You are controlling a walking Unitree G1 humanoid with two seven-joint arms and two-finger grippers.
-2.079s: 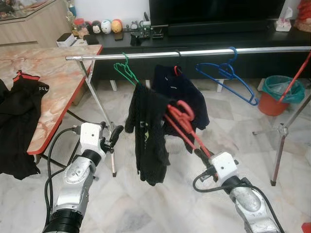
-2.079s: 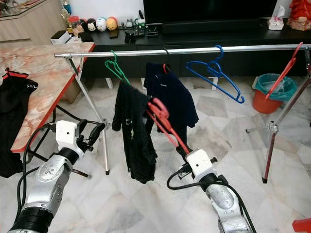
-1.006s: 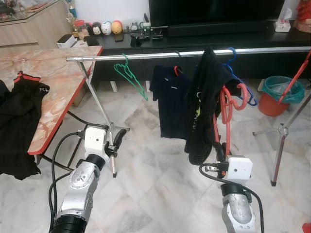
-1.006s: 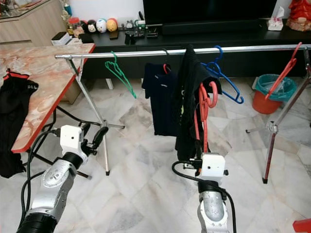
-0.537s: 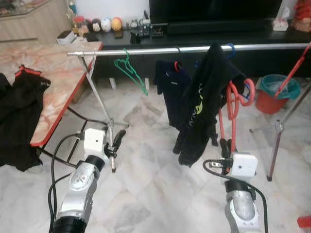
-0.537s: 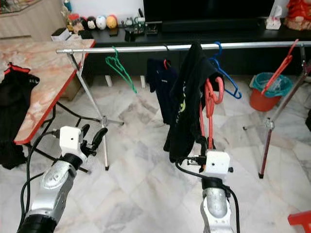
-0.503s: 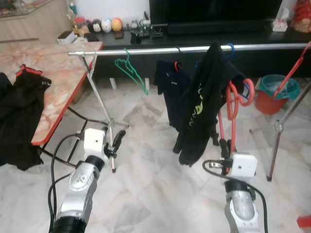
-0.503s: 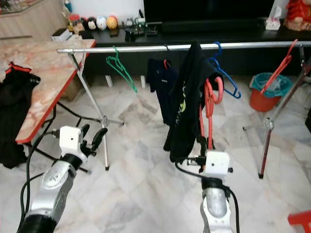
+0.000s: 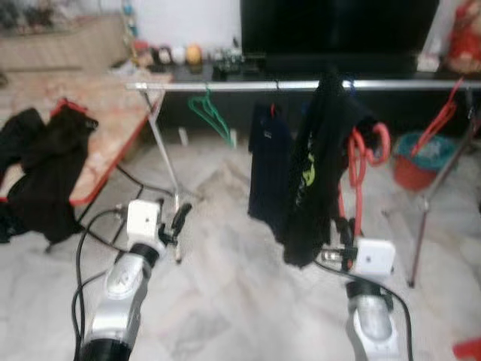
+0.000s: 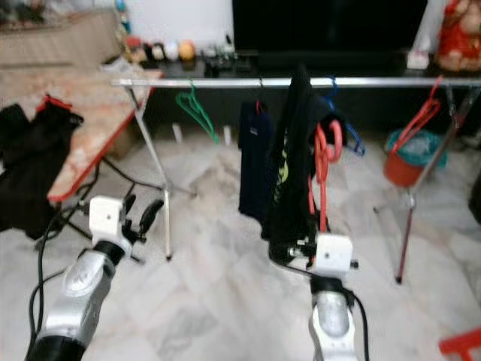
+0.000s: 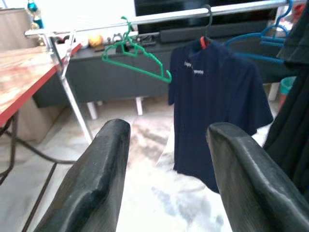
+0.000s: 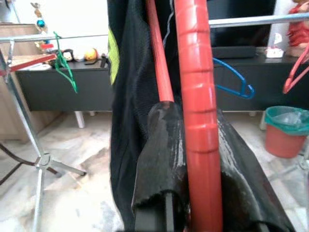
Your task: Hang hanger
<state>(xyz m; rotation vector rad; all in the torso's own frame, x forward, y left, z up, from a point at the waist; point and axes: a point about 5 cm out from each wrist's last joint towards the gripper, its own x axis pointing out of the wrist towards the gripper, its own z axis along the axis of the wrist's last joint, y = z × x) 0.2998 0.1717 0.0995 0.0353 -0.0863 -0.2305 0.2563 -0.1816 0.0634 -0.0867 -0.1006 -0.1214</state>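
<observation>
Right gripper [image 12: 193,203]: fingers clamped on red plastic hanger [image 9: 359,162] bearing black garment [image 9: 312,165], held just below silver metal rail [image 9: 301,85]. Left gripper [image 11: 169,159]: fingers wide, empty. Garment print illegible.

A rail [image 9: 248,85] runs across in front of a long cabinet [image 9: 316,71]. On the rail hang an empty hanger [image 9: 211,119] to the left, then a shirt [image 9: 267,169]; a garment [image 9: 312,180] is raised on a hanger [image 9: 359,162] in the right gripper [image 9: 344,235]. A table [image 9: 90,120] stands left, clothes [image 9: 45,169] on it. A bin [image 9: 422,159] sits far right.
</observation>
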